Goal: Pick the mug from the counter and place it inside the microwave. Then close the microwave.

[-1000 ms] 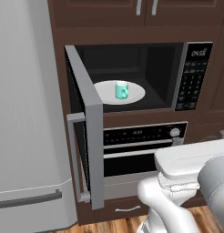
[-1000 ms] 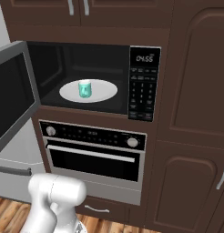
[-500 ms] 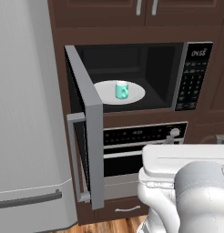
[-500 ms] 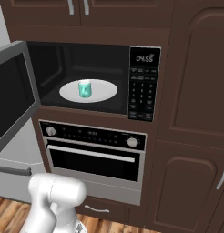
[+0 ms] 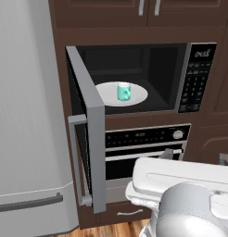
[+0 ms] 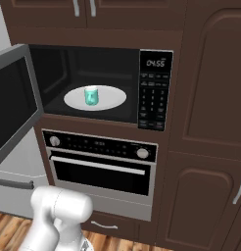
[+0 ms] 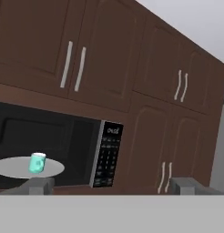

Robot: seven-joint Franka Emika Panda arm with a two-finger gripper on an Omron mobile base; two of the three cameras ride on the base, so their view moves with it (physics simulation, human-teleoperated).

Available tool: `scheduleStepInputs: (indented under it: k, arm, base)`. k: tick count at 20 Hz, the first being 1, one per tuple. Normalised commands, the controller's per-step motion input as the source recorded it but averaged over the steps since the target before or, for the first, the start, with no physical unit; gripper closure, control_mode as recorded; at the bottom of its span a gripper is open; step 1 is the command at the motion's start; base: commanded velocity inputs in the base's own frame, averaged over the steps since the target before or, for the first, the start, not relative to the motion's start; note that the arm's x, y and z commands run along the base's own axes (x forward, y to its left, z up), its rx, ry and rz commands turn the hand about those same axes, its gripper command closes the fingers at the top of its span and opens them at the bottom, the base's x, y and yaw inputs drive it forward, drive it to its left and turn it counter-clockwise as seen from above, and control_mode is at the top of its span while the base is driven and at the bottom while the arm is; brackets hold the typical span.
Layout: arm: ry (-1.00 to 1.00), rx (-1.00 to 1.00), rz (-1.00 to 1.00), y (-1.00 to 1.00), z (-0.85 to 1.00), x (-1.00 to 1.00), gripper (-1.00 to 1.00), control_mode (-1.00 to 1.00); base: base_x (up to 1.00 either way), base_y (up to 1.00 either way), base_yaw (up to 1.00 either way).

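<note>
The mug (image 5: 123, 91) stands upright on the white turntable plate (image 5: 139, 95) inside the microwave (image 6: 154, 88), so we judge placement done; our gripper (image 7: 111, 186) is spread and empty, and the microwave door (image 5: 90, 139), left of the cavity, remains to be shut.

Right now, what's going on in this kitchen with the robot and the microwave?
The mug already stands upright on the white turntable plate inside the microwave, so the placing step looks done. The microwave door hangs wide open to the left, above the oven. The robot's tool is open and holds nothing, well back from the mug. Closing the door is what remains.
</note>
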Motion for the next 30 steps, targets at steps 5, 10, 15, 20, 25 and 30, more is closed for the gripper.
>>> scheduleStepInputs:
  k: [5, 10, 15, 20, 25, 30]
  arm:
    - [0.0, 0.0, -0.03, 0.48, 0.0, -0.03, -1.0, -1.0]
    - [0.0, 0.0, 0.0, 0.57, -0.01, 0.0, -1.0, -1.0]
    - [0.0, 0.0, 0.0, 0.53, -0.19, 0.19, -1.0, -1.0]
    - [0.0, 0.0, 0.0, 0.46, -0.41, 0.43, -1.0, -1.0]
    - [0.0, -0.02, 0.0, 0.41, -0.45, 0.52, -1.0, -1.0]
    - [0.0, 0.0, -0.01, 0.43, -0.47, 0.45, -1.0, -1.0]
  base:
    - [0.0, 0.0, 0.0]
    - [0.0, 0.0, 0.0]
    - [0.0, 0.0, 0.0]
    - [0.0, 0.0, 0.0]
    - [0.0, 0.0, 0.0]
    - [0.0, 0.0, 0.0]
